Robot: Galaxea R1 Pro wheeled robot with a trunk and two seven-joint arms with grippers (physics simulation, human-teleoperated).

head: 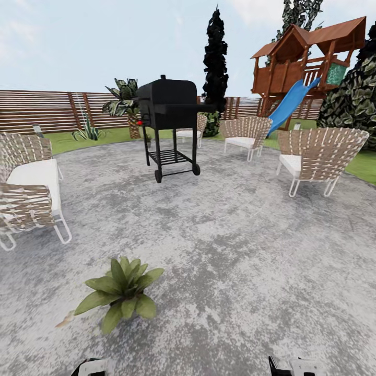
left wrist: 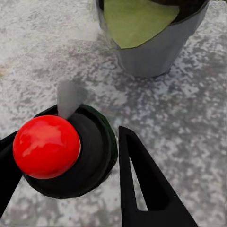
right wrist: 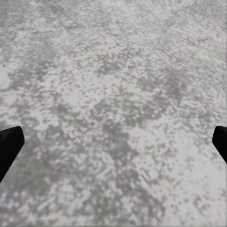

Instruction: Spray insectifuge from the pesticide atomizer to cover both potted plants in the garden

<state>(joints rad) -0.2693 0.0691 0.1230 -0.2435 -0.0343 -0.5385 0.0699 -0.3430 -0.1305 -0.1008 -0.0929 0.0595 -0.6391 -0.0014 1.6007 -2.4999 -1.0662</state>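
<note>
The round grey stone patio (head: 224, 235) is wide and bare in the middle, and a green lawn (head: 78, 140) and a brown slatted fence (head: 47, 109) lie behind its far edge. A black grill on wheels (head: 169, 128) stands at the far middle, wicker chairs (head: 318, 156) stand along the right rim, and another wicker chair (head: 28, 196) stands at the left rim. One potted plant (head: 122, 292) sits on the stone near the robot, on the left side, with free floor all around it. In the left wrist view, the left gripper (left wrist: 68, 161) is clamped on the pesticide atomizer (left wrist: 82, 151), seen from its top with a red round cap (left wrist: 46, 145); the gripper points down to the floor, and the grey pot (left wrist: 156, 52) of a plant with a green leaf (left wrist: 135, 21) is near, just beyond the bottle. In the right wrist view, the right gripper (right wrist: 113, 142) also points down at bare stone, its fingers (right wrist: 9, 144) spread wide apart at the two edges.
</note>
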